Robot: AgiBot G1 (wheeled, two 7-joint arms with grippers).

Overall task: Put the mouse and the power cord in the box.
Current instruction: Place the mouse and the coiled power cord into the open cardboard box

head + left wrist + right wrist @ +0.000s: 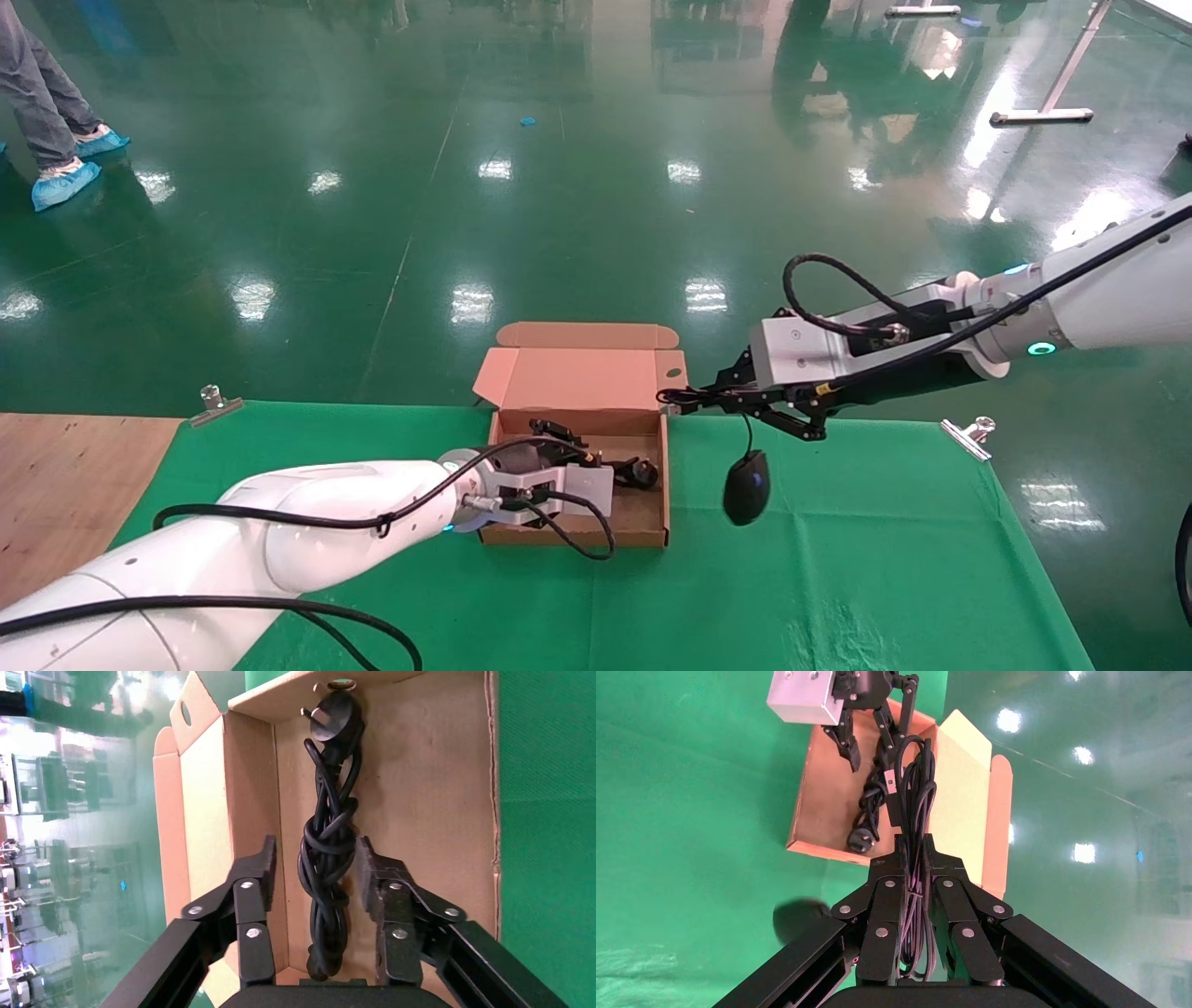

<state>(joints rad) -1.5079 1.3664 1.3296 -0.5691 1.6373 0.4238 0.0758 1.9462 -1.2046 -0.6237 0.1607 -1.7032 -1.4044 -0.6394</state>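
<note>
The brown cardboard box (577, 377) stands open on the green cloth, lid flap up at the back. The power cord (327, 853) lies lengthwise on the box floor (429, 797), plug (330, 720) at the far end. My left gripper (314, 850) is down in the box (828, 797), open, a finger on either side of the cord without pinching it. My right gripper (916, 850) hovers just right of the box's back corner, shut on the mouse's bundled thin cable (914, 776). The black mouse (747, 486) dangles from it above the cloth, right of the box.
The green cloth (838, 578) is held by metal clips (216, 403) (968, 436) at the table's far edge. Bare wood (65, 475) shows at the left. A person's feet in blue covers (60, 177) stand on the floor far left.
</note>
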